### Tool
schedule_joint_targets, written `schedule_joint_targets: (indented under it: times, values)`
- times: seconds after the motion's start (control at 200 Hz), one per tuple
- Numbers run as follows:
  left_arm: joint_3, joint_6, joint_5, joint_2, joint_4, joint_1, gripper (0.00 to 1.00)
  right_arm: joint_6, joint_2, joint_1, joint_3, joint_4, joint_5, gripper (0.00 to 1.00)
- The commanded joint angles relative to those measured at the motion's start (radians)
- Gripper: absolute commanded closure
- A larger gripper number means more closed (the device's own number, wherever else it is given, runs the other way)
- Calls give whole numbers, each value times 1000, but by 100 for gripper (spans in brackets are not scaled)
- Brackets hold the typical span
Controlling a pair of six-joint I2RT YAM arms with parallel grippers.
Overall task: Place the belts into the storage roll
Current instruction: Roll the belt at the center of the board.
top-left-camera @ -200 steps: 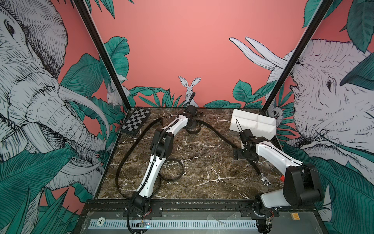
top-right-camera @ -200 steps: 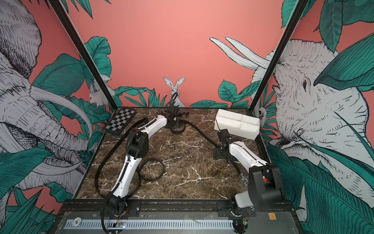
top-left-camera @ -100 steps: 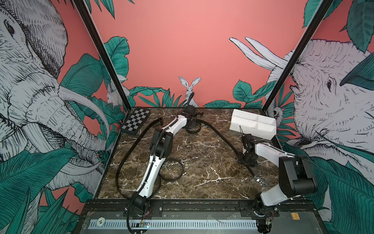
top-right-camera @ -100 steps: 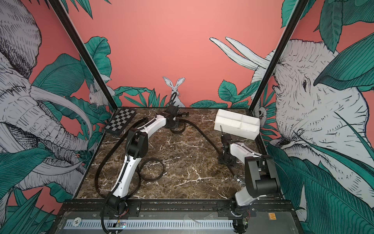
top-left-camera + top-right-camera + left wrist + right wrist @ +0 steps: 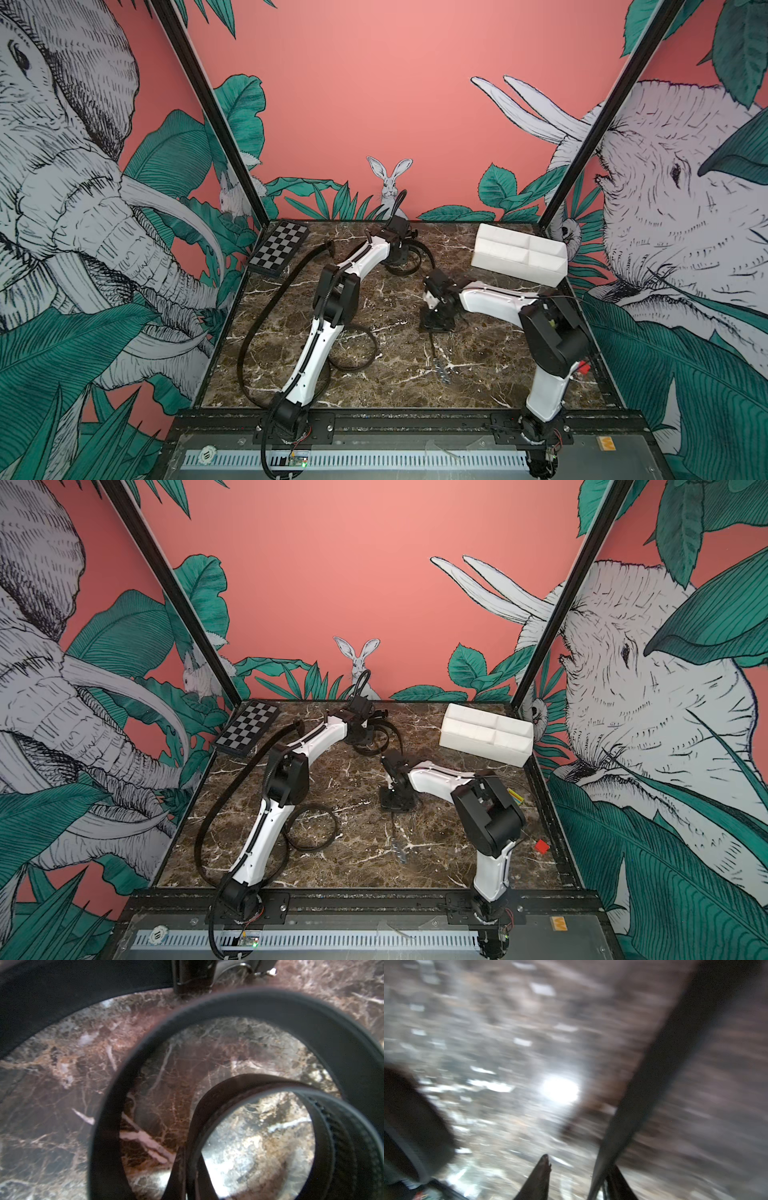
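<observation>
At the back middle, my left gripper (image 5: 398, 261) (image 5: 188, 1188) is shut on a coiled black belt (image 5: 207, 1012). That belt's tail (image 5: 432, 353) runs forward to a small buckle (image 5: 400, 854). My right gripper (image 5: 434, 328) (image 5: 579, 1160) points down at the table over this tail. Its jaws stand partly apart, and the strap (image 5: 654, 1068) lies against one finger (image 5: 618, 1184). A second belt (image 5: 359, 361) lies looped by the left arm. A third belt (image 5: 266, 316) arcs along the left side. The white storage roll (image 5: 519, 253) (image 5: 486, 733) sits at the back right.
A black-and-white checkerboard (image 5: 280, 247) lies at the back left corner. A small red block (image 5: 541, 845) and a yellow-green piece (image 5: 515, 798) sit near the right wall, behind my right arm. Black frame posts stand at both back corners.
My right arm swung from the right side toward the middle, its jaws narrowed, and the belt's buckle end swept leftward with it. The left arm stayed still.
</observation>
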State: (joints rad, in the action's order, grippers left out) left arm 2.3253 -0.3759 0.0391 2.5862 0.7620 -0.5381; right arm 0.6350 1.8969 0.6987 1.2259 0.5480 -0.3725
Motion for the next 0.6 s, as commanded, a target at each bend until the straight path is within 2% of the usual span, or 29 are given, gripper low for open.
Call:
schedule_joint_targets:
  times: [0.0,0.035,0.09,0.31,0.43,0.595]
  values:
    - [-29,-13,-30,84,148,-13,100,27,60,57,122,-28,-126,46]
    - [-30,-11,-32,85,149,-13,100,42,33,48,113,-66,-142,37]
    - [-34,-12,-36,82,148,-13,100,55,-13,17,93,-100,-151,31]
    - [-57,1,-66,71,145,-19,100,-10,-168,-225,-28,-66,-70,21]
    - [-67,6,-74,64,148,-36,100,-95,-128,-301,32,-47,17,17]
    - [-102,0,-80,58,138,-57,100,-134,29,-336,197,-112,71,15]
